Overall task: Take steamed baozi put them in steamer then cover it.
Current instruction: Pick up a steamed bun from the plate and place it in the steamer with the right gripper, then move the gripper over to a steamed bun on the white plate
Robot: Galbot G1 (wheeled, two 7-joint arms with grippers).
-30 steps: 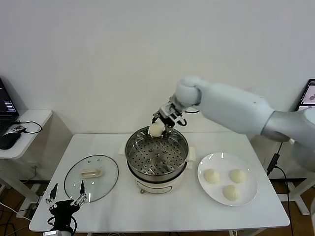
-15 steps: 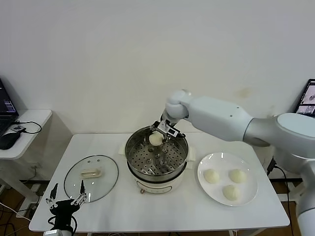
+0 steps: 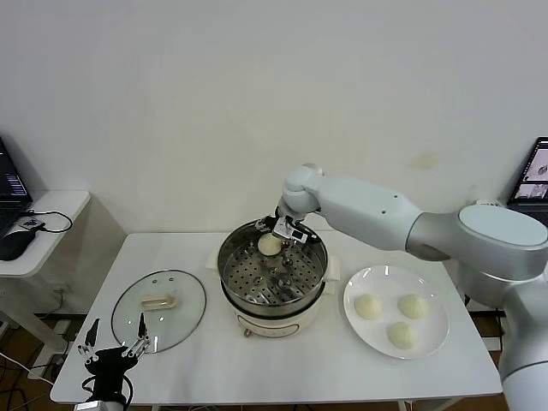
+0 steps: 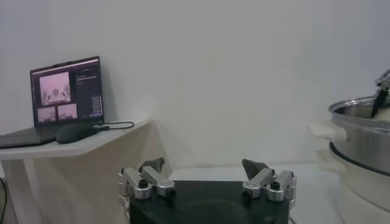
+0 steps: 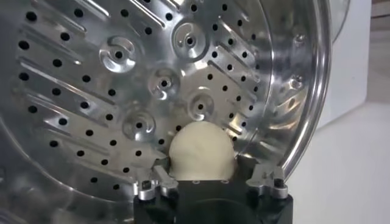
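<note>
The steamer (image 3: pixel 248 295), a shiny perforated basket, stands mid-table on a white cooker base (image 3: pixel 276 324). My right gripper (image 3: pixel 274 237) reaches down inside its far side. One cream-white baozi (image 3: pixel 270 246) lies there on the perforated floor. In the right wrist view that baozi (image 5: pixel 201 151) sits between the spread fingers of the right gripper (image 5: pixel 205 167), jaws open, on the steamer floor (image 5: pixel 122 91). Three more baozi (image 3: pixel 369 306) (image 3: pixel 413 306) (image 3: pixel 401 335) lie on the white plate (image 3: pixel 434 298). The glass cover (image 3: pixel 184 318) lies flat at the left. My left gripper (image 3: pixel 114 344) (image 4: pixel 204 165) idles open at the front-left corner.
A side table with a laptop and mouse (image 3: pixel 26 224) stands at the far left; the left wrist view shows that laptop (image 4: pixel 64 91). Another laptop (image 3: pixel 536 169) shows at the right edge. The steamer wall (image 4: pixel 365 137) rises beside the left gripper's view.
My right arm has lowered the baozi from above the rim down into the steamer's far side. Its jaws have gone from shut on the baozi to open. The left arm is unmoved.
</note>
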